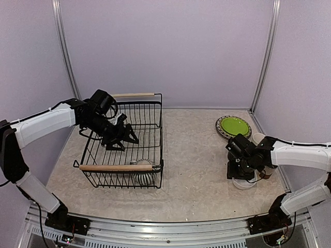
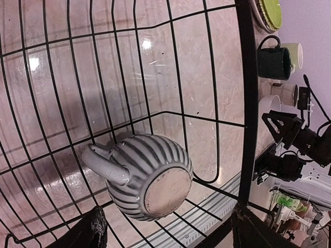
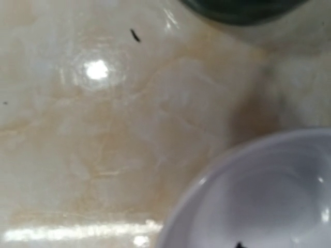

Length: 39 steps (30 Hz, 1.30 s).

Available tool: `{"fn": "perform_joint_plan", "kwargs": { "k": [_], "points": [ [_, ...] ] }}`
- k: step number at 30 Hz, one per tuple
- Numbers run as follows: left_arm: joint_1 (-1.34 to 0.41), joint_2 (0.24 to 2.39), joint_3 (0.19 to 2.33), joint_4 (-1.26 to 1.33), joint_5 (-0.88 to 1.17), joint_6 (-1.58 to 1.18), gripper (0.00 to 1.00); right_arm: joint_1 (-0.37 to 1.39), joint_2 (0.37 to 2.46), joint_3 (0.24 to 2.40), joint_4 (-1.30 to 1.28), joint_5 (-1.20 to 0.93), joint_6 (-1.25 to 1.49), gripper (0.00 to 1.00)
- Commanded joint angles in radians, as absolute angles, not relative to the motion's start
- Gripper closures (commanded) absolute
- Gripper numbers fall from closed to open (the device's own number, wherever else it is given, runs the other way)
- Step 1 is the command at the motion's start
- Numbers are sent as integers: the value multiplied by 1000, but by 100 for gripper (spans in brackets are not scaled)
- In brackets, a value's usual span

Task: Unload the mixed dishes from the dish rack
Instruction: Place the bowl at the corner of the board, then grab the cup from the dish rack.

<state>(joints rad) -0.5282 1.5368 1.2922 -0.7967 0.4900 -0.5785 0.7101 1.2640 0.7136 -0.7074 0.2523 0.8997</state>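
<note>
"Top external view: what's left in the rack (image 1: 116, 167)?"
"One striped mug (image 2: 145, 175), upside down beneath the spread-open left gripper (image 1: 124, 140). Bowl (image 1: 244, 184) and plate (image 1: 234, 125) sit outside. Right gripper's (image 1: 242, 168) hold, I can't tell."

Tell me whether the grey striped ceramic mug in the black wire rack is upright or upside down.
Upside down: the grey striped ceramic mug lies off its base on the black wire rack, bare underside facing the left wrist camera.
</note>
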Motion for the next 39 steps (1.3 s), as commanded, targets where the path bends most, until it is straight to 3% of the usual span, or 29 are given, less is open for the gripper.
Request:
{"fn": "perform_joint_plan", "kwargs": {
  "k": [1,8,13,22,29,39],
  "points": [
    [-532,1520,1248,-817,475,-649,22,700,1190,739,-712,268,872,41],
    [-557,1519,1211,-812,400,-852,18,701,1067,785,-688,312,806,30],
    [-567,1547,1246,-931,265,-1078,18,701,1035,798,-601,295,741,27],
    [-628,1695,1284,-930,294,-1403,14,700,1036,782,-551,265,679,26],
    [-655,1798,1366,-963,252,-1491,19,701,962,742,-569,267,701,26],
    [-635,1825,1319,-889,268,-1560,38,701,920,735,-578,276,720,25]
  ]
}}
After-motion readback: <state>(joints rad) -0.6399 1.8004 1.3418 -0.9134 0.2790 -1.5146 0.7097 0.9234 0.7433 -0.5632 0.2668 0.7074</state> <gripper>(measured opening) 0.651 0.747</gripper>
